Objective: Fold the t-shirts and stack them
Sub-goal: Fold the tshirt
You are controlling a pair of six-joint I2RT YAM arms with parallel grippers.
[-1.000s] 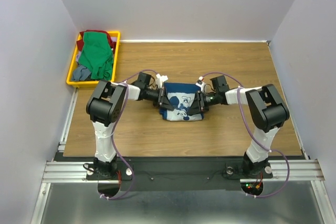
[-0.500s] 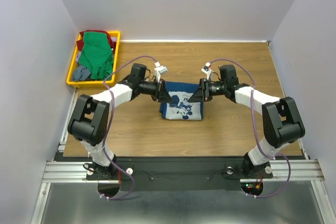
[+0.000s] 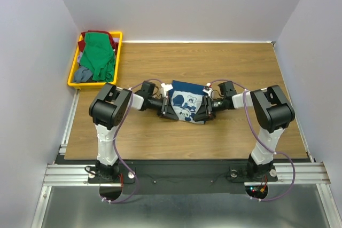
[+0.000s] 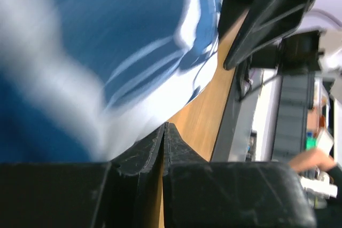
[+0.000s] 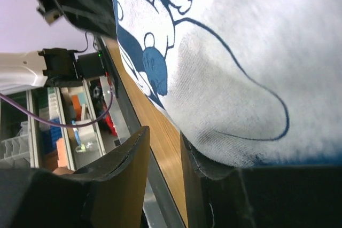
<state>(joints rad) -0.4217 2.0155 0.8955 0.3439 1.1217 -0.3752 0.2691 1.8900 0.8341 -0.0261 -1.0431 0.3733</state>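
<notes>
Tabletop tray (image 3: 71,76) holds t-shirts (image 3: 99,57); left claw (image 4: 163,126) closed, right claw (image 5: 165,137) narrow, at navy t-shirt (image 3: 187,97).

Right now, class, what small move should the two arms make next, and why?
Probably draw both pincers back along the navy t-shirt's sides, staying at it: it lies folded but askew, the left pincer looks shut on nothing, the right pincer shows wood in its gap, and a green t-shirt waits in the tray.
</notes>
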